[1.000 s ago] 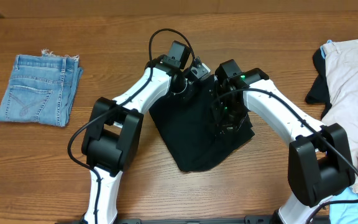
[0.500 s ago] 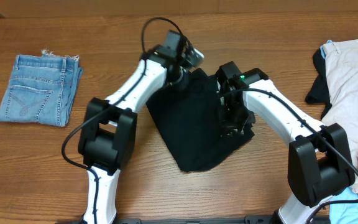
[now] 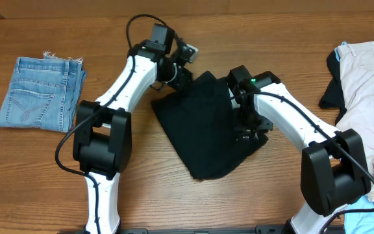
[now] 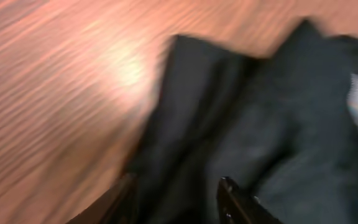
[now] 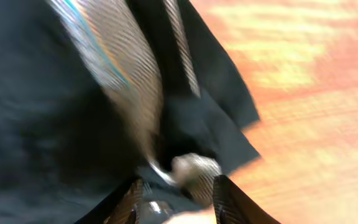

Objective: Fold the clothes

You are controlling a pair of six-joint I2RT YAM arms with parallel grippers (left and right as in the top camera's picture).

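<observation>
The black shorts (image 3: pixel 203 130) lie folded in a compact shape on the middle of the wooden table. My left gripper (image 3: pixel 186 53) is open and empty just past their far left corner; in the blurred left wrist view its fingers (image 4: pixel 176 199) hover over black fabric (image 4: pixel 260 124). My right gripper (image 3: pixel 245 133) is low over the right edge of the shorts. In the right wrist view its fingers (image 5: pixel 178 199) stand apart around the grey inner waistband (image 5: pixel 123 74) and the small white tag (image 5: pixel 194 168).
Folded light-blue denim shorts (image 3: pixel 41 94) lie at the far left. A beige garment (image 3: pixel 369 78) lies over a dark one (image 3: pixel 333 91) at the right edge. A light-blue item (image 3: pixel 362 218) shows at the bottom right corner.
My left gripper has drawn back up and to the left, off the shorts' top corner. My right gripper has slid a little to the right over the right edge of the shorts.
</observation>
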